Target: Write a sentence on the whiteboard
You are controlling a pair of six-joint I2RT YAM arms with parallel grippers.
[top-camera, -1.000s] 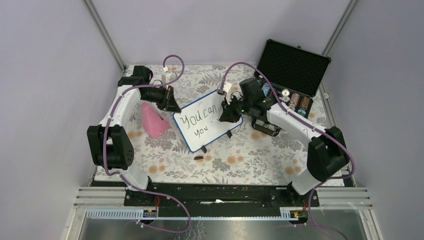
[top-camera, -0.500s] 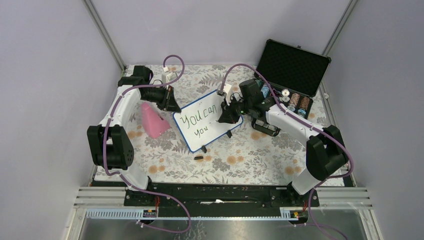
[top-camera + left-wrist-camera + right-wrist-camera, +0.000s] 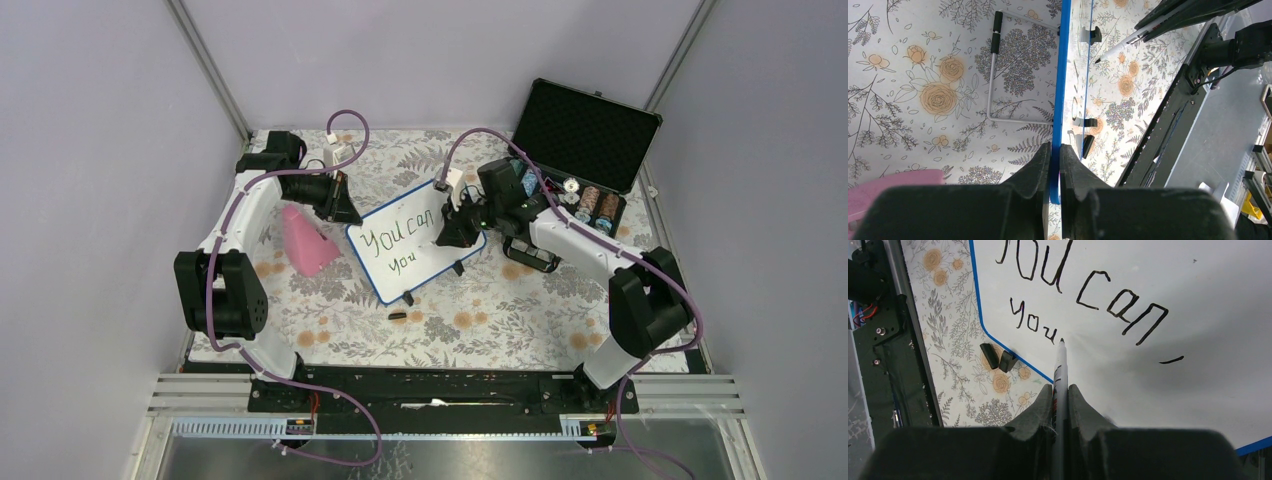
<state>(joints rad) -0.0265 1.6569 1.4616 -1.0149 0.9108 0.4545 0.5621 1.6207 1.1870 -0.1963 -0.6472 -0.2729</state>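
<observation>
White rectangular whiteboard [image 3: 425,262] with a thin blue frame, mid-table on a floral cloth [image 3: 500,320], worked by two robot arms.
The left gripper [image 3: 1055,146], jaws almost together, pinches the board's blue edge at its far-left corner. The right gripper [image 3: 1060,390], over the board's right part, clamps a slim white marker pen [image 3: 1060,362]. The pen's tip is just beside the dark handwritten lettering [image 3: 1083,295], "You can," above "you". A pink wedge-shaped object [image 3: 305,242] sits left of the board, and an open black foam-lined case [image 3: 588,130] stands far right.

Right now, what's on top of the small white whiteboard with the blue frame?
On the whiteboard, dark handwritten lettering reads "You can," then "you". The white marker in the right gripper points just after "you". From above, that gripper hides the board's right-hand corner.
</observation>
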